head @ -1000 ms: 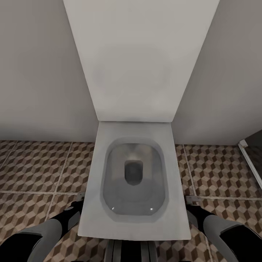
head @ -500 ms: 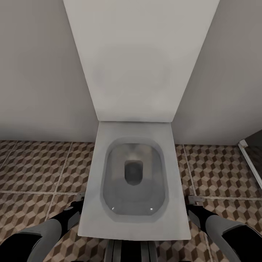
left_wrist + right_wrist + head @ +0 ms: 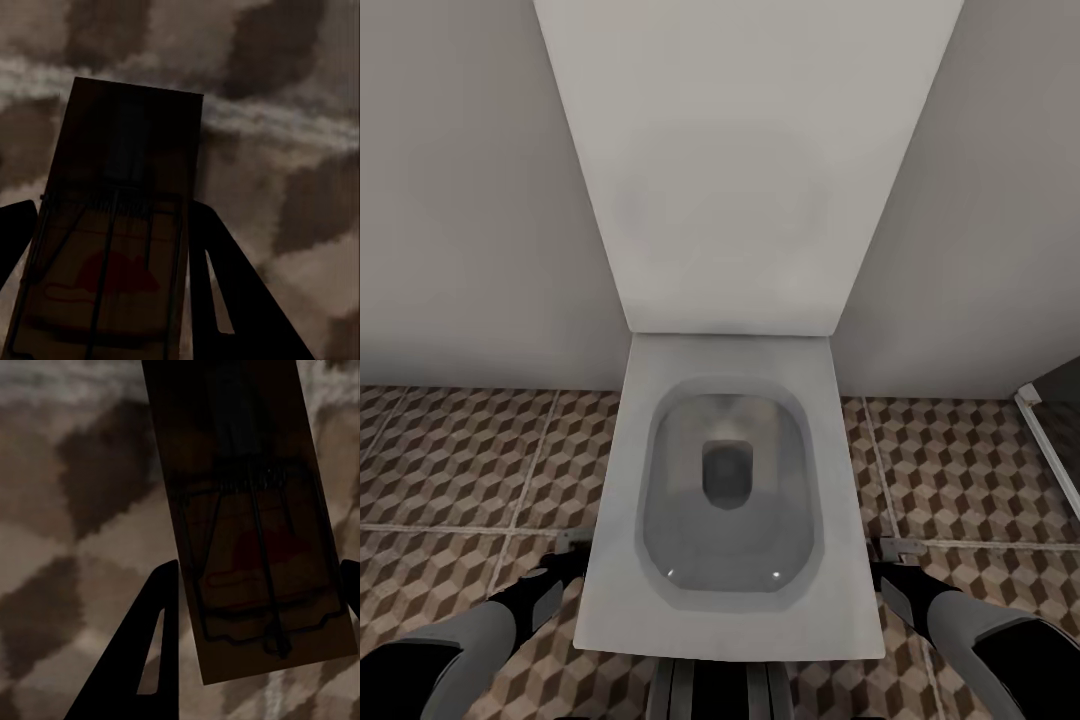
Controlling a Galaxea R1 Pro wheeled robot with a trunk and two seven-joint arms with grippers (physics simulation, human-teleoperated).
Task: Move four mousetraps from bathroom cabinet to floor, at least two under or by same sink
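Straight ahead of us a white toilet [image 3: 728,500] stands against the pale wall [image 3: 460,200], lid up, bowl open, and the bathroom floor [image 3: 450,460] of cube-print tiles spreads to both sides of it. Our two arms reach down past the toilet's front corners, one on each side. At the floor's left side, the left gripper [image 3: 570,545] sits low near the toilet's front left corner; in its wrist view the dark fingers [image 3: 240,292] flank a mousetrap [image 3: 112,247], so we read it as clamped on that trap, with tile close behind it. Right side mirrors this: the right gripper [image 3: 892,548] hangs just off the front right corner, and its wrist view shows a second mousetrap [image 3: 251,532] between the fingers [image 3: 146,645], likewise gripped, over a grout line. Whether either trap touches the tile yet we cannot tell. We judge both are about to be set down. Risks from here: no sink is visible beside us, so dropping both traps by the toilet may fail the next-to-sink condition. Releasing from any height could let a flat trap flip or skid under the bowl. Arms run close to the toilet's edges, so a sideways drift could bump the porcelain and twist the grip.
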